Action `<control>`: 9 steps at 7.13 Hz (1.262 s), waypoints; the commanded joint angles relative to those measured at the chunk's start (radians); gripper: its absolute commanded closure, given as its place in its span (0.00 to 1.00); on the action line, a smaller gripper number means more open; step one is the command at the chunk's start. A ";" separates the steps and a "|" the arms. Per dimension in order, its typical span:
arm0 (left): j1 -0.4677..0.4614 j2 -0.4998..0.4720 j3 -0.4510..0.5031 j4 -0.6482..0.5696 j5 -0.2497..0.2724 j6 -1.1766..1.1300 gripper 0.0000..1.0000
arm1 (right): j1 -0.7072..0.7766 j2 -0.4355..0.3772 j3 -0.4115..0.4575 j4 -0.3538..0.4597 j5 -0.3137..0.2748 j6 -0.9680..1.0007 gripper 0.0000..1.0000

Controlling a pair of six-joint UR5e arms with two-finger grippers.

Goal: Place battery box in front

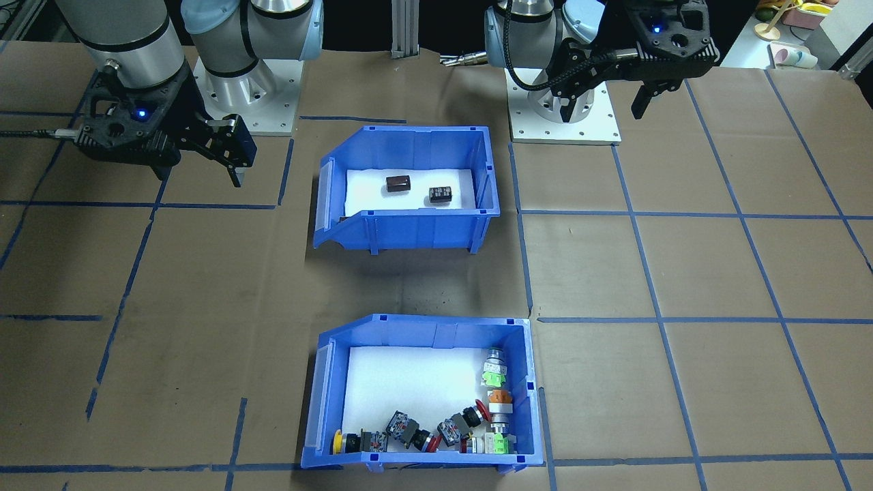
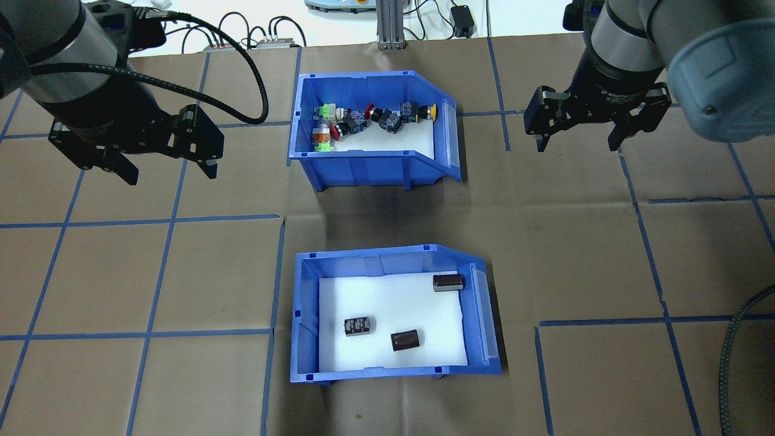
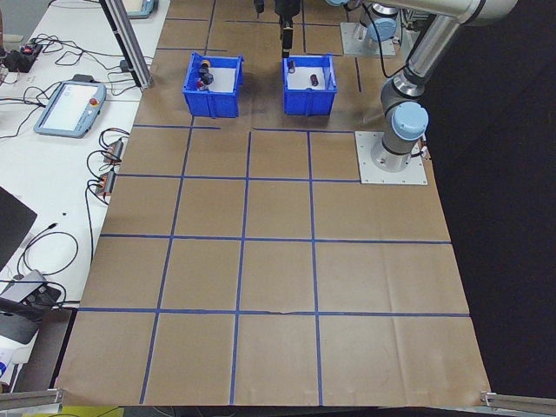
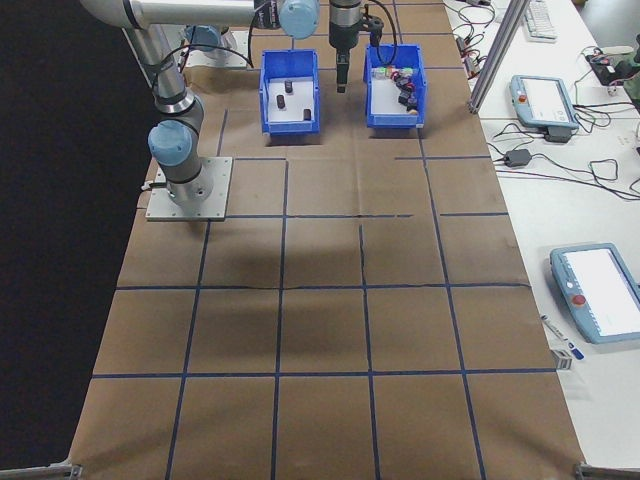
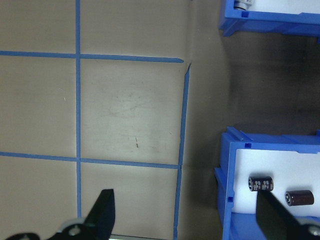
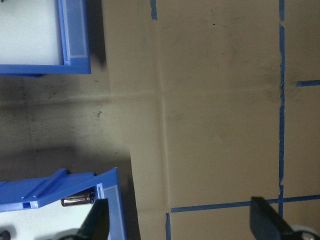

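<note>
The battery box (image 2: 387, 259) is a blue bin with a white foam floor and three dark battery cylinders (image 2: 405, 340). It stands at the near middle of the table, seen in the front view as battery box (image 1: 409, 230). My left gripper (image 2: 171, 172) hangs open and empty, up and to the left of it. My right gripper (image 2: 576, 145) is open and empty, beyond the box's right side. The left wrist view shows the box's corner (image 5: 227, 200) beside the open left gripper (image 5: 186, 220). In the right wrist view the right gripper (image 6: 182, 222) is open over bare paper.
A like blue bin (image 2: 363, 169) with several colourful push-button switches (image 2: 357, 121) stands farther out, directly beyond the battery box, with a gap between them. Brown paper with blue tape lines (image 2: 139, 221) covers the table. Cables and pendants lie off the far edge.
</note>
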 commanded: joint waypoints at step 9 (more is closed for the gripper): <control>-0.005 0.014 -0.019 -0.021 -0.008 -0.016 0.00 | 0.000 0.014 -0.002 -0.007 0.005 0.001 0.00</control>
